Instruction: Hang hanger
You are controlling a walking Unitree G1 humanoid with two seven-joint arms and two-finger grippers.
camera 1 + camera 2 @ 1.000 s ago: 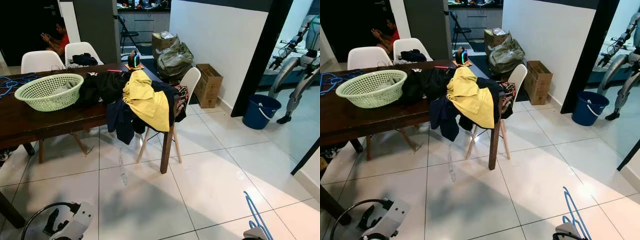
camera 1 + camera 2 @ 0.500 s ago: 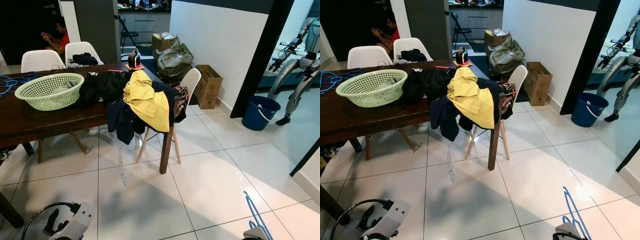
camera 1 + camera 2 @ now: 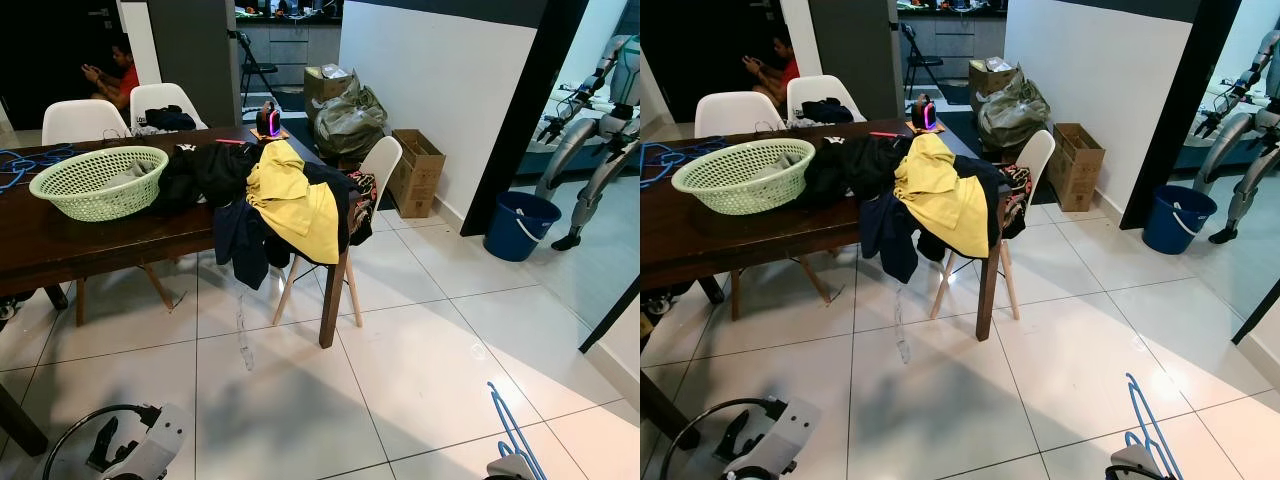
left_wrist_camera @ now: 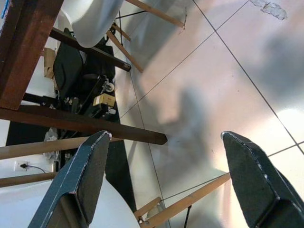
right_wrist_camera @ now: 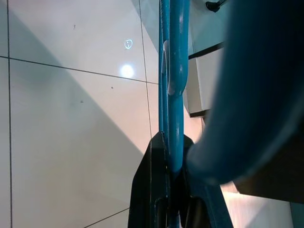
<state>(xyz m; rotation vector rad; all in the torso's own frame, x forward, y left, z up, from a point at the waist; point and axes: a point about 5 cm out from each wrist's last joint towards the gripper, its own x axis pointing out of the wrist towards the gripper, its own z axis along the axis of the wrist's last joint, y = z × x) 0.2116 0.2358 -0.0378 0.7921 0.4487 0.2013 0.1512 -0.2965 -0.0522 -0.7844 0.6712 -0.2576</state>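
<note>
I have the thin blue wire hanger [image 5: 172,71] clamped in my right hand [image 5: 166,199] low above the floor, my left hand [image 4: 166,180] spread apart and idle, so the hanging itself is not yet done.

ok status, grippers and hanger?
Right gripper shut on blue hanger, low at its side. Left gripper open, idle. Table with clothes pile ahead left.
</note>
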